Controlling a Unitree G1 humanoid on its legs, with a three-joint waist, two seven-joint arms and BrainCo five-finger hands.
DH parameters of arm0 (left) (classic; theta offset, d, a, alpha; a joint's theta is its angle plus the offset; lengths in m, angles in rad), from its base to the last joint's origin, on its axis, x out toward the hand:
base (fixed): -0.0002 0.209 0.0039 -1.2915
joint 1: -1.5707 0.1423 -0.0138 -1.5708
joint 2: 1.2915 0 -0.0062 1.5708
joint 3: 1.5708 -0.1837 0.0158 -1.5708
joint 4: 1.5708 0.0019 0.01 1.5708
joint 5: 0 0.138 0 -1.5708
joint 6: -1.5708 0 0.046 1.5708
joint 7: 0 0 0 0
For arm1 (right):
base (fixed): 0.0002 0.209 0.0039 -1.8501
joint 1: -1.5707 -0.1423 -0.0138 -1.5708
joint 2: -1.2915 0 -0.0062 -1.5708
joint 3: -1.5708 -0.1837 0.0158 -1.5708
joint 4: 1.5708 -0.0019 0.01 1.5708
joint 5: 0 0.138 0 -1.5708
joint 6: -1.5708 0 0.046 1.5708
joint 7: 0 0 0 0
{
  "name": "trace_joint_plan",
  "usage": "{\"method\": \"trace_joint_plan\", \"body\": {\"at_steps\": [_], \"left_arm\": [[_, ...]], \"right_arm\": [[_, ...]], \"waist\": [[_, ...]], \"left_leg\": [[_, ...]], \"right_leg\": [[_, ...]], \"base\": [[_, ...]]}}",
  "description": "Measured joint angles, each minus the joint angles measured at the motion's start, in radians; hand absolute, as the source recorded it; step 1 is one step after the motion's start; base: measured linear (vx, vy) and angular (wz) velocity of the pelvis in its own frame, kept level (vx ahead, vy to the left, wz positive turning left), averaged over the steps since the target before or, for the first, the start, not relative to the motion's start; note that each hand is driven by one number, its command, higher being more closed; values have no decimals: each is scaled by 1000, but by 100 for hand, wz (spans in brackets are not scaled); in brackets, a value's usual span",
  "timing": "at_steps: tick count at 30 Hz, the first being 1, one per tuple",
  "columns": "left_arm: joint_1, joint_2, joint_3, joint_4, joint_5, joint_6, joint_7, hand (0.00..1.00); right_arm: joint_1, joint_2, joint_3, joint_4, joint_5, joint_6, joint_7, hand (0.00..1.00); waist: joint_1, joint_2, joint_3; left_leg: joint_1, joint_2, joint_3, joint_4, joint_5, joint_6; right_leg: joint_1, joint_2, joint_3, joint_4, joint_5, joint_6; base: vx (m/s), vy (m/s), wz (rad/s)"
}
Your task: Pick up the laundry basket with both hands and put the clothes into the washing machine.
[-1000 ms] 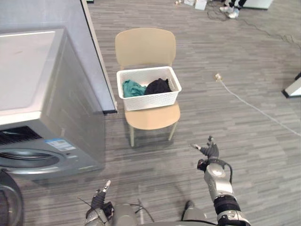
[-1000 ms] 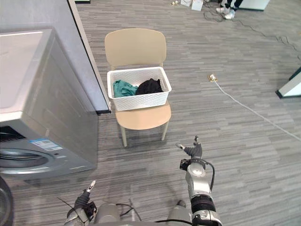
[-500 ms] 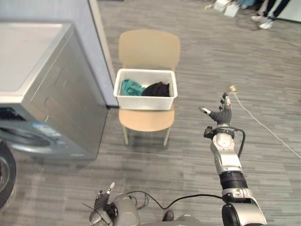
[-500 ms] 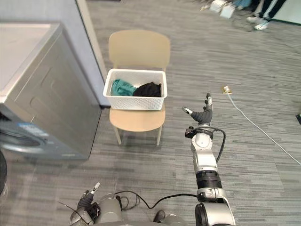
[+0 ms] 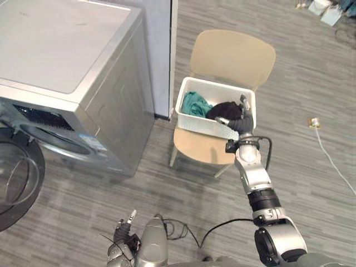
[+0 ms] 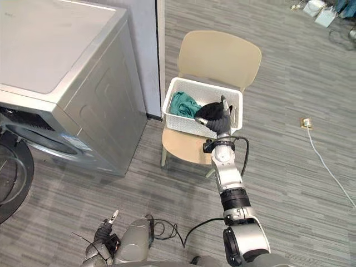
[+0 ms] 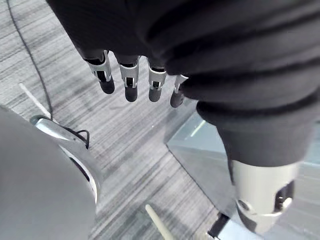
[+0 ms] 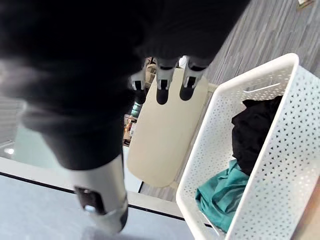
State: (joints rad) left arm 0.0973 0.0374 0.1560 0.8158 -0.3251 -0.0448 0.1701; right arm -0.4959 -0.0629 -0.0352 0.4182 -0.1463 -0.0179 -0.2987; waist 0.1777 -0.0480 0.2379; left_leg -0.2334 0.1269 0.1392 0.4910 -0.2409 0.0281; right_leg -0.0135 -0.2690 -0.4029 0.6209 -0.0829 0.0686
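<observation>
- Hanging low near the floor, the left hand (image 7: 129, 77) showed straight, released fingers, well apart from the basket.
- The right hand (image 5: 240, 121), fingers relaxed and gripping nothing, hovered by the white laundry basket's (image 5: 200, 123) right end.
- The basket sat on the beige chair (image 5: 233, 53), holding a teal garment (image 5: 194, 103) and a black garment (image 5: 223, 110).
- Lifting one-handed would likely tip it off the seat.

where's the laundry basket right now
In the left eye view the laundry basket sits on the beige chair, right of the washing machine, with the right hand by its right end.
</observation>
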Motion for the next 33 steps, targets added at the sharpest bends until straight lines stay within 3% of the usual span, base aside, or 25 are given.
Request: {"method": "trace_joint_plan", "body": {"at_steps": [1, 4, 6, 8, 10, 11, 12, 13, 16, 20, 24, 30, 33], "left_arm": [[0, 4, -4, -3, 6, 1, -9, 0], [2, 20, 1, -5, 5, 2, -14, 0], [2, 18, 3, -11, 5, 4, -15, 0], [-1, 14, 3, -27, 5, 3, -15, 0], [-11, 16, 3, -30, 6, 3, -15, 0], [-12, 20, 3, -30, 6, 3, -16, 0], [-14, 24, 3, -28, 9, 3, -17, 0], [-9, 20, 6, -35, 20, 1, -16, 0], [-6, 6, 14, -36, 23, 2, -18, 0], [-11, -18, 14, -35, 23, 2, -19, 0], [-17, -8, 48, -33, 21, 3, -16, 0], [-21, 7, 48, -37, 12, -2, -15, 0], [-21, 13, 53, -91, 4, -4, -15, 0]], "right_arm": [[2, 2, 10, 9, -20, 5, 2, 0], [2, 16, 54, 13, -31, 5, 16, 0], [3, 18, 85, 16, -63, 5, 24, 0], [4, 12, 85, 17, -91, 5, 42, 0], [6, 6, 85, 19, -109, 11, 47, 0], [16, -1, 85, 19, -128, 19, 49, 0], [33, -16, 86, 20, -141, 27, 53, 0], [37, -26, 90, 28, -150, 31, 59, 0], [61, -35, 90, 27, -181, 31, 62, 0], [107, -55, 92, 25, -201, 32, 67, 0], [117, -65, 122, 25, -210, 32, 87, 0], [49, -80, 136, 28, -228, 26, 87, 0], [-143, -130, 155, 120, -257, 26, 92, 0]], "waist": [[-3, 4, 2], [-2, 7, 4], [-3, 6, 4], [-11, 2, 1], [-31, -1, -1], [-40, -7, -4], [-51, -11, -8], [-48, 6, -13], [-53, 9, -17], [-55, 10, -17], [-53, 13, -14], [-23, 16, -7], [-21, 24, 85]], "left_leg": [[37, -12, -1, -3, -17, 17], [100, -11, -4, -32, -25, 24], [141, -22, -4, -71, -23, 22], [146, -30, -11, -85, -23, 21], [143, -44, -32, -97, -17, 11], [140, -57, -47, -96, -16, 5], [144, -66, -64, -87, -24, -12], [143, -42, -69, -84, -26, -28], [162, 3, -71, -112, -37, -63], [141, 23, -81, -74, -40, -70], [70, 64, -78, 75, -49, -85], [68, 56, -67, 2, -48, -86], [52, 46, -52, -21, -40, -97]], "right_leg": [[-56, -34, 18, 138, 20, -40], [-139, -21, 12, 265, -65, -45], [-192, 34, -10, 130, -112, -29], [-213, 87, -4, -84, -111, -27], [-220, 134, 42, -301, -58, -27], [-214, 146, 83, -384, 12, -32], [-190, 156, 119, -428, 142, -56], [-174, 183, 115, -456, 153, -63], [-137, 232, 96, -518, 160, -75], [-113, 252, 81, -539, 154, -83], [-85, 275, 38, -555, 145, -96], [-89, 278, 22, -608, 182, -106], [-121, 267, 30, -612, 215, -115]], "base": [[191, 197, 13], [165, 112, 13], [164, 21, 13], [149, -47, 19], [180, -88, 35], [195, -139, 61], [224, -200, 44], [183, -176, 23], [149, -127, -1], [55, -43, 8], [-3, -10, 28], [-60, 43, 15], [-136, 62, -8]]}}
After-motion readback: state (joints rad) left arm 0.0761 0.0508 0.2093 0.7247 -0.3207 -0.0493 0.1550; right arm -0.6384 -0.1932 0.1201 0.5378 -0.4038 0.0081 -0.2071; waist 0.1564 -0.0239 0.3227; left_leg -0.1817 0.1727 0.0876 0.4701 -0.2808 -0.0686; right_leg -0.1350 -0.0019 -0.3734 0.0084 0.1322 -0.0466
